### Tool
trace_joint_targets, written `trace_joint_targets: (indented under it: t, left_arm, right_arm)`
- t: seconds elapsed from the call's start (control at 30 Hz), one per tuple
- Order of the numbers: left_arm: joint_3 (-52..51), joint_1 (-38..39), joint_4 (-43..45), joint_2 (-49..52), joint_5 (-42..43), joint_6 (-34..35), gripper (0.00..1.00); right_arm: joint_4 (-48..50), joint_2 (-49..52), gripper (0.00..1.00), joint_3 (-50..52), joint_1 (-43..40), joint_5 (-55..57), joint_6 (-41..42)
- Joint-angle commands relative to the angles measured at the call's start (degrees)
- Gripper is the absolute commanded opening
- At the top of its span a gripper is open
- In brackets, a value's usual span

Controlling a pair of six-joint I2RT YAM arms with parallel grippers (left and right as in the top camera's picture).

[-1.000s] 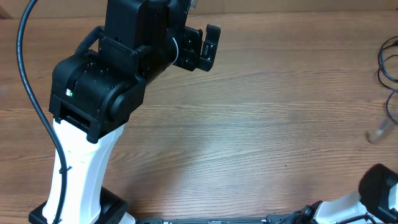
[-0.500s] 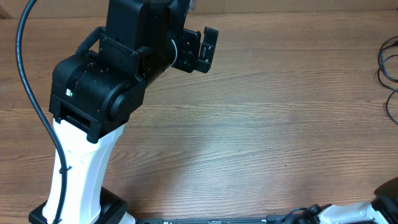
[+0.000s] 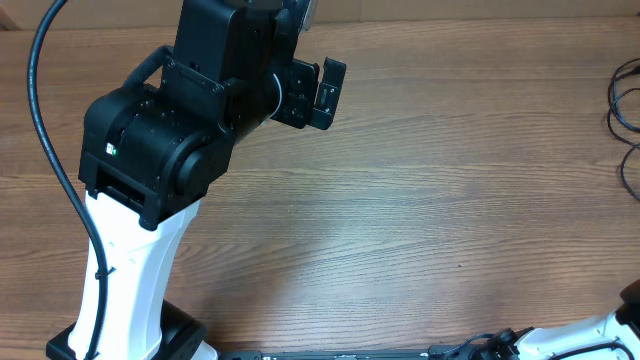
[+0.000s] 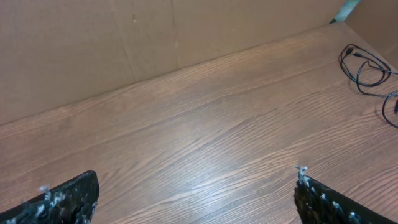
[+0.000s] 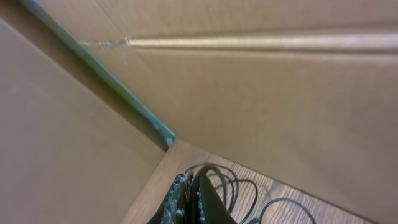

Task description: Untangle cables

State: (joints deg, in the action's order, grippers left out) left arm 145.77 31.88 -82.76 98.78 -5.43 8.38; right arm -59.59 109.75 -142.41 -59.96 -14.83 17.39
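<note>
While thin black cables (image 4: 367, 68) loop on the grained wooden table (image 3: 420, 200), two grippers show.
Left gripper (image 4: 196, 196) gapes empty; right gripper (image 5: 191, 200) is clenched; strand count unclear.

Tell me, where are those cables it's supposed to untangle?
The cables lie at the far right edge of the table in the overhead view, well away from the open left gripper.

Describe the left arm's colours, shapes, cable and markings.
The left arm has boxy black joint housings on a white lower link, a small green-and-white mark, and a thick black cable alongside. Its fingers are black, flecked white.
</note>
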Motion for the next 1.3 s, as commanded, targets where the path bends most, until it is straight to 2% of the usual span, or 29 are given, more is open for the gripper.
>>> trace_joint_targets:
  t: [0.0,0.47,0.6,0.93,1.13,1.27]
  left_arm:
    - [-0.13,-0.04,-0.20,0.20,-0.72,-1.09,1.00]
    - [-0.13,-0.04,1.09,0.20,-0.90,-1.14,1.00]
    - [-0.13,-0.04,0.61,0.20,-1.20,-1.64,1.00]
    - [-0.13,-0.04,-1.44,0.20,-1.20,-1.97,0.99]
    - [-0.13,-0.04,-1.44,0.20,-1.20,-1.97,1.00]
    - [-0.13,-0.04,-1.44,0.20,-1.18,-1.99,1.00]
  right_arm:
    - [1.16,0.85,0.04,1.86,0.11,-1.40,0.20]
    - [1.46,-4.46,0.04,1.81,-1.03,-3.10,-1.57]
    - [-1.16,-3.74,0.04,2.58,-1.03,5.53,-2.47]
    - [11.17,-2.80,0.04,23.39,-1.66,7.08,-2.60]
    - [14.56,-2.49,0.04,28.22,-1.46,6.78,-2.60]
    - [17.75,-1.81,0.04,32.33,-0.42,2.16,-2.60]
